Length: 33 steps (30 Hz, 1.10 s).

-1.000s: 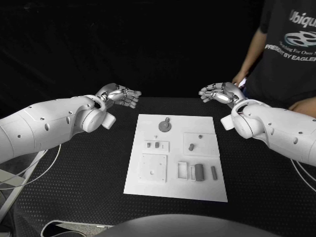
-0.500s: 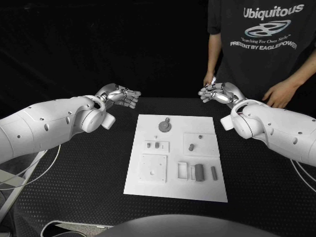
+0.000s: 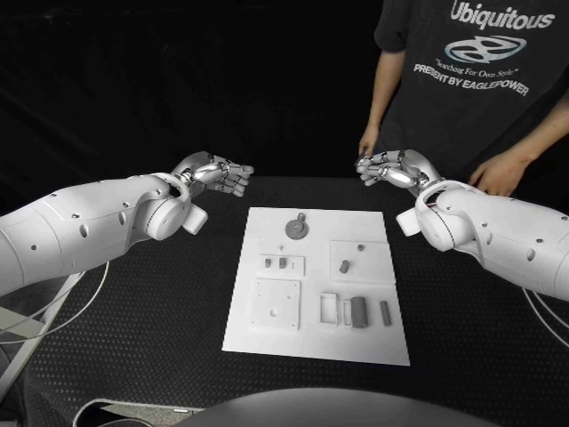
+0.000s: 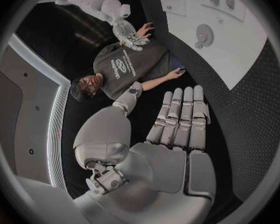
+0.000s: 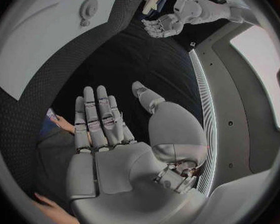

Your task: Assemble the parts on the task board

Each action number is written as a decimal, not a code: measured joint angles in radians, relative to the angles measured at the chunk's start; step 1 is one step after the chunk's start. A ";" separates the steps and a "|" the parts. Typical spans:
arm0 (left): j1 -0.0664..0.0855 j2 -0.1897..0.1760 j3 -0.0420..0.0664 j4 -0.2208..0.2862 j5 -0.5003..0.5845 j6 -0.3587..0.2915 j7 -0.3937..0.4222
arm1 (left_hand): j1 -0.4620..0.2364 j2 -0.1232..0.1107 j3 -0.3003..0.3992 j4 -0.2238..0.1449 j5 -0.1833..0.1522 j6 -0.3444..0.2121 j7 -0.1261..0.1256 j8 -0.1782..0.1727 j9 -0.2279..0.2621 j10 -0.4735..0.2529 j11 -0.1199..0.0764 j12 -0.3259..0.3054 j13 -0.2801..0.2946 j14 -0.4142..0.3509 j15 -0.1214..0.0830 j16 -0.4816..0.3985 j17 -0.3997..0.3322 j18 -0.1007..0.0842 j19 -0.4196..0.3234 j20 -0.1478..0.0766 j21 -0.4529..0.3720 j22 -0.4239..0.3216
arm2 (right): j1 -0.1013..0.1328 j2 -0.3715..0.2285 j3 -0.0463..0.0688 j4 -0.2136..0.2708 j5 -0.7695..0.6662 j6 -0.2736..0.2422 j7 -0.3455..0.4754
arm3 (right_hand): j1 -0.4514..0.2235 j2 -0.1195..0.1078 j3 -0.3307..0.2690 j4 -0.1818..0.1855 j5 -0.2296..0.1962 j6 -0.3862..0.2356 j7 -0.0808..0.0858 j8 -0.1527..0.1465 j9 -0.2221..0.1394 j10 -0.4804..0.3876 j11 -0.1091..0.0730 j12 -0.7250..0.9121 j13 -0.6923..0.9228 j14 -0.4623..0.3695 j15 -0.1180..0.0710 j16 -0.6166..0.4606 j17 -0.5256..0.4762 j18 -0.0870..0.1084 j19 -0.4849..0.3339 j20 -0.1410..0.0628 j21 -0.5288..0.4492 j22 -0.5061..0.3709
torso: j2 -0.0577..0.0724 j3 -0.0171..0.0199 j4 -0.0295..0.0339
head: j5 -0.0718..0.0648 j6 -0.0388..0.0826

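White task board (image 3: pixel 261 334): 1 | left hand (image 3: pixel 217 173) empty, fingers apart | right hand (image 3: pixel 394 166) same

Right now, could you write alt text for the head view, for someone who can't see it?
A white task board carrying small grey parts lies on a black table. The robot's left hand and right hand are raised beyond its far end, holding nothing.

Task board (image 3: pixel 321 342): matt white plate, smooth, plastic-looking. Parts (image 3: pixel 353 310) on it: dull grey, smooth. Table (image 3: pixel 144 302) under the board: black, finely textured, matt. Left hand (image 3: pixel 215 173) and right hand (image 3: pixel 389 167): silvery metallic finish, slight sheen. Arms (image 3: pixel 73 227): white, smooth, semi-gloss shells.
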 measured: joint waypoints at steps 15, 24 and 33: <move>0.000 0.001 0.000 -0.001 0.001 0.001 0.000 | 0.000 0.000 0.000 0.000 0.000 0.000 0.000 0.000 0.000 0.000 0.000 -0.004 0.000 0.003 -0.004 0.000 0.001 0.000 0.000 0.000 0.000 -0.001 | 0.000 -0.001 0.000 0.000 0.000 0.000 0.001 | 0.000 0.000 0.003 -0.003 0.000 0.000 0.000 0.000 0.000 0.000 0.000 0.000 -0.001 0.000 0.000 0.000 0.000 0.000 0.004 -0.004 -0.004 0.000 | 0.000 0.0006 -0.0006 | 0.007 -0.001; 0.000 0.001 0.000 -0.003 0.002 0.002 0.001 | 0.000 0.000 0.000 0.000 0.000 0.000 0.000 0.000 -0.001 0.000 0.000 -0.004 0.000 0.003 -0.004 0.000 0.001 -0.001 0.000 0.000 0.000 -0.002 | 0.000 -0.002 0.000 0.000 0.000 0.001 0.002 | 0.000 0.000 0.003 -0.003 0.000 0.000 0.000 0.000 0.000 0.000 0.000 0.000 -0.001 0.000 0.000 0.000 0.000 0.000 0.004 -0.004 -0.004 -0.001 | 0.000 0.0007 -0.0005 | 0.007 -0.004; 0.000 0.002 0.000 -0.003 0.002 0.004 0.001 | -0.004 0.004 0.000 0.000 0.000 0.000 0.000 0.000 -0.001 0.000 0.000 -0.004 0.000 0.006 -0.001 0.000 0.001 -0.004 0.000 0.000 0.001 -0.002 | 0.000 -0.002 0.000 0.000 0.001 0.001 0.002 | 0.000 0.000 0.003 -0.003 0.000 0.000 0.000 0.000 0.000 0.000 0.000 0.000 -0.001 0.000 0.000 0.000 0.000 0.000 0.004 -0.004 -0.004 -0.001 | 0.000 0.0007 -0.0005 | 0.000 -0.007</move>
